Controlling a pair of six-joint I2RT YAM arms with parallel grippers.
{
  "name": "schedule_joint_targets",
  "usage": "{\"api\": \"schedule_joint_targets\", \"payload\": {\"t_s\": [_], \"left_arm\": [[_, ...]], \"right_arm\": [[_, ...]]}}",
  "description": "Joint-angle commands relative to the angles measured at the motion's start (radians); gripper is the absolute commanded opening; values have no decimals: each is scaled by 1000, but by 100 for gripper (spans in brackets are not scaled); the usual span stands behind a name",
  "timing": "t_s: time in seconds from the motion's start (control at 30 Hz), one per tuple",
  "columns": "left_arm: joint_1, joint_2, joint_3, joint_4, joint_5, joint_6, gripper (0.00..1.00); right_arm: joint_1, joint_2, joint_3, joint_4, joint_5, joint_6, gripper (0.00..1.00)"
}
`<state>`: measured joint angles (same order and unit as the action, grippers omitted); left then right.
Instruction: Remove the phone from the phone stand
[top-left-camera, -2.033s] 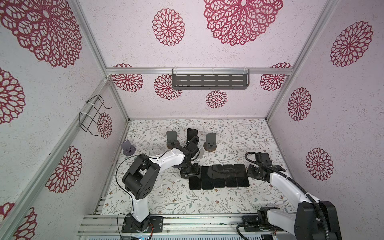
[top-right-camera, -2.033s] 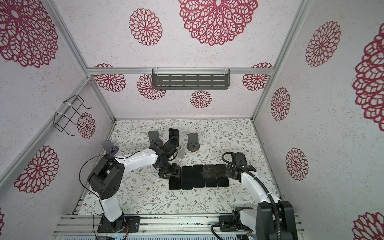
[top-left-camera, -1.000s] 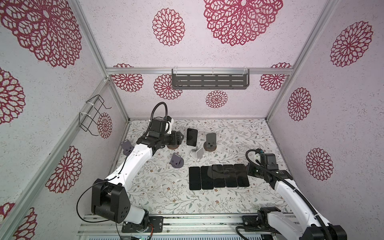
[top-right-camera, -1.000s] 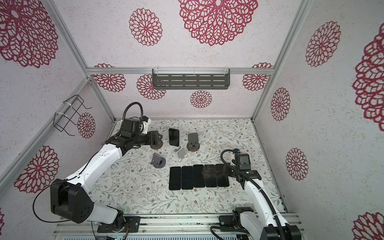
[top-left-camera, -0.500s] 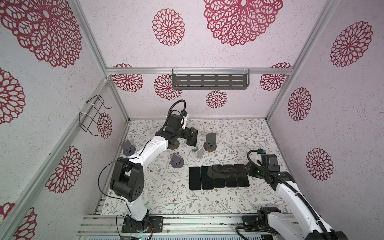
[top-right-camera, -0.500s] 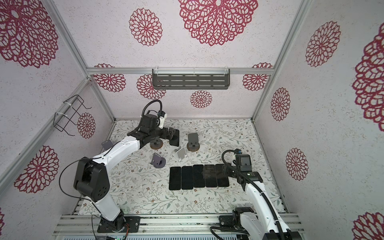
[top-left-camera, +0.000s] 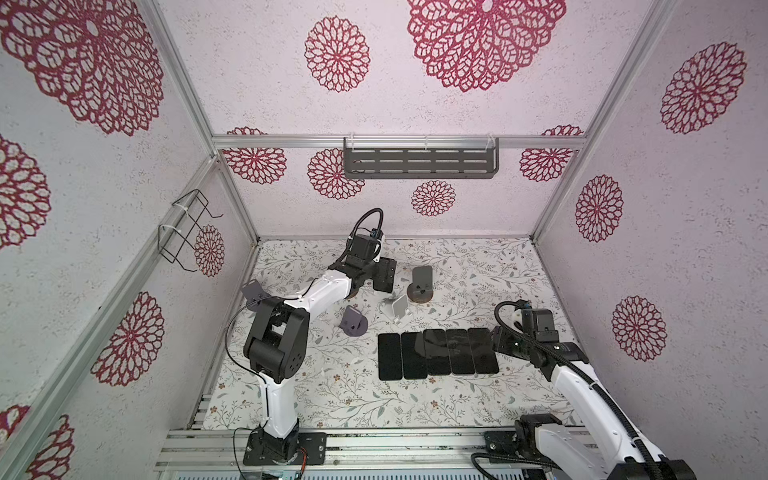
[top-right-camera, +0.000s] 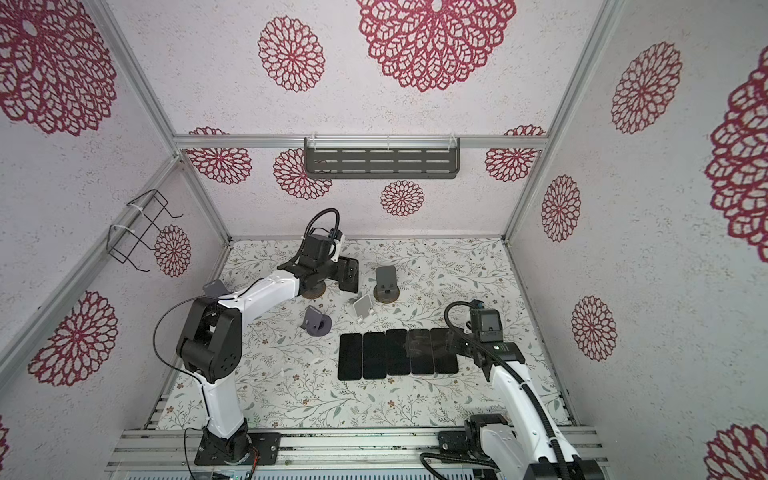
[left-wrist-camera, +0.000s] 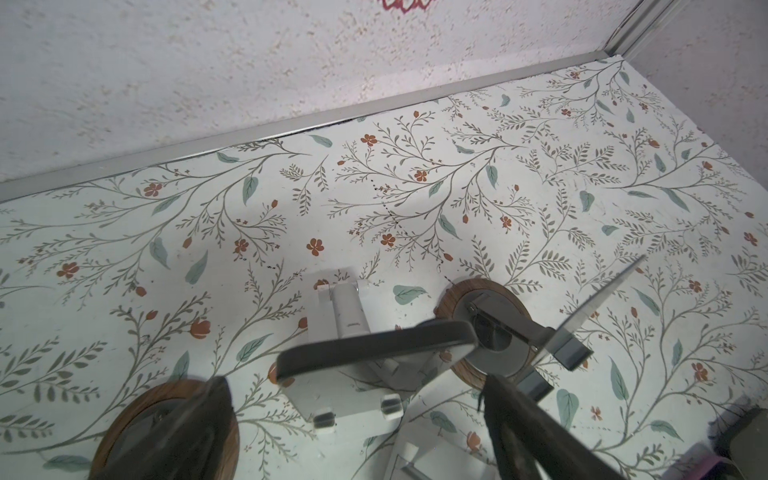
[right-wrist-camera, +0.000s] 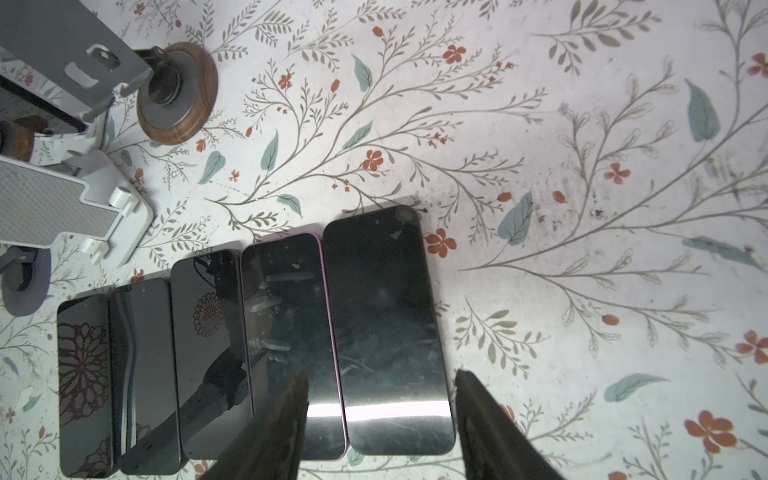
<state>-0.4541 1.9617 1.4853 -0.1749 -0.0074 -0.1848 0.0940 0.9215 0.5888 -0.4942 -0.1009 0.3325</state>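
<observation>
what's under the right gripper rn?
The end phone of the flat row of five lies on the mat below the right gripper, jaws open. One finger covers part of the pink-edged phone beside it. Nothing under the phones is visible.

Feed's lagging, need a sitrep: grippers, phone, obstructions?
Left gripper open, lined up on phone. Phone upright, not yet gripped. Right gripper open over flat phone row. Nothing seen blocking lift.

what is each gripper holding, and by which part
Nothing is held. The left gripper is open astride the top of the phone; the right gripper is open above the row of phones.
</observation>
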Motion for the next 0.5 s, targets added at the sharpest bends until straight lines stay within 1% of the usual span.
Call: {"api": "schedule_joint_targets", "payload": {"t_s": [0.0,0.1,0.17,0.33,0.47], "left_arm": [[-6,49,29,48,-9,10,97],[-10,73,49,34,-20,9,98],[-15,89,61,16,-30,8,100],[-25,101,63,4,-65,-1,91],[-37,98,63,0,-88,4,79]], "right_arm": [[-4,-1,34,3,15,-13,60],[-4,-4,31,6,16,-15,60],[-4,-9,28,8,21,-13,61],[-5,-11,26,6,24,-12,61],[-4,-12,23,6,29,-12,61]]}}
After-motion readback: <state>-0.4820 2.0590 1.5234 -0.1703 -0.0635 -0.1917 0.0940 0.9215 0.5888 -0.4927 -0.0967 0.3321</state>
